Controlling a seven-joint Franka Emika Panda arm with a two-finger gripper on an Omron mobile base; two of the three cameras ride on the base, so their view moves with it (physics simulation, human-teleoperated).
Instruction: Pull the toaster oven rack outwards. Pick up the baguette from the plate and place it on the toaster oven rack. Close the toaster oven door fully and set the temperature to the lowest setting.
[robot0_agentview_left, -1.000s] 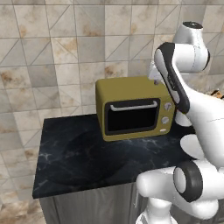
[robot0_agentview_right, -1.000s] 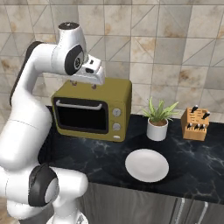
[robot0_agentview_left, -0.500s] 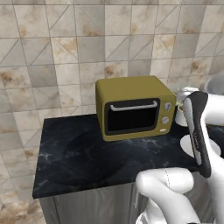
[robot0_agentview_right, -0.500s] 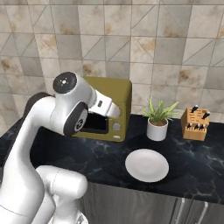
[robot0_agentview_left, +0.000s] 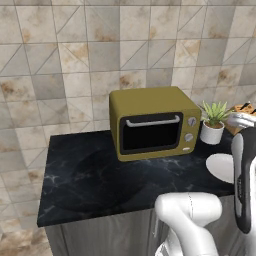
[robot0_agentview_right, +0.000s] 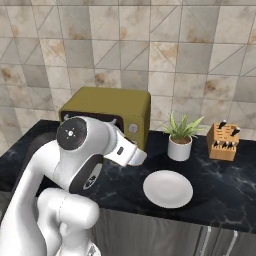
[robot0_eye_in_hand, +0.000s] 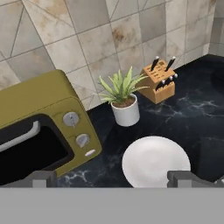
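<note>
The olive-yellow toaster oven (robot0_agentview_left: 150, 100) (robot0_agentview_right: 107, 102) (robot0_eye_in_hand: 35, 96) stands at the back of the dark counter. Its toaster oven door (robot0_agentview_left: 150, 135) (robot0_eye_in_hand: 26, 151) is shut, with the silver handle along the top, so the toaster oven rack is hidden behind it. Two grey knobs (robot0_eye_in_hand: 71, 119) sit on the right of the front. The white plate (robot0_agentview_left: 220, 167) (robot0_agentview_right: 167, 188) (robot0_eye_in_hand: 153, 162) lies to the oven's right and looks bare; the baguette is out of view. My gripper (robot0_eye_in_hand: 114, 179) is open and holds nothing, hovering above the counter's front edge, near the plate.
A potted plant (robot0_agentview_left: 213, 122) (robot0_agentview_right: 180, 137) (robot0_eye_in_hand: 124, 103) stands behind the plate. A wooden knife block (robot0_agentview_right: 223, 141) (robot0_eye_in_hand: 159, 83) is further right by the tiled wall. The dark marble counter (robot0_agentview_left: 85, 175) stretches left of the oven.
The arm has swung down from above the oven to low in front of the counter, folding over itself. The oven and plate have not moved. The jaws stay open.
</note>
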